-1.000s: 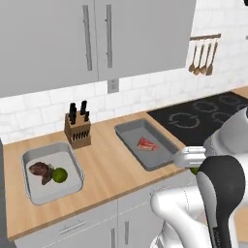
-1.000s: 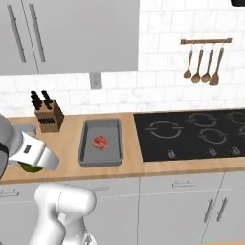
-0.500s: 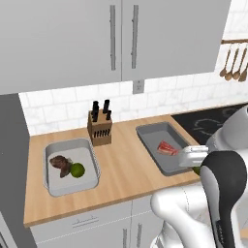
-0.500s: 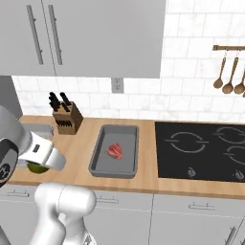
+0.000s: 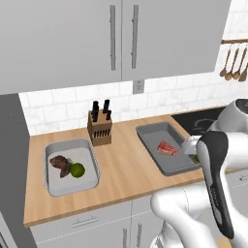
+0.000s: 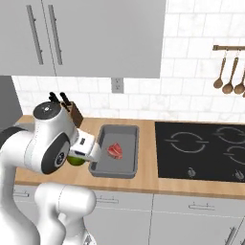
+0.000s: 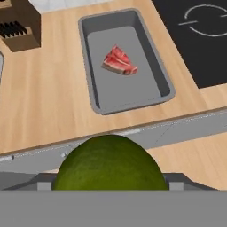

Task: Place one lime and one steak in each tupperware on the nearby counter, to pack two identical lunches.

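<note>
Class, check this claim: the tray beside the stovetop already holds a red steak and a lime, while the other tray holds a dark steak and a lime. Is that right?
Not quite. The tray beside the stovetop holds only the red steak, as the hand view shows; its lime sits at the fingers, short of the counter. The other tray does hold a dark steak and a lime.
</note>
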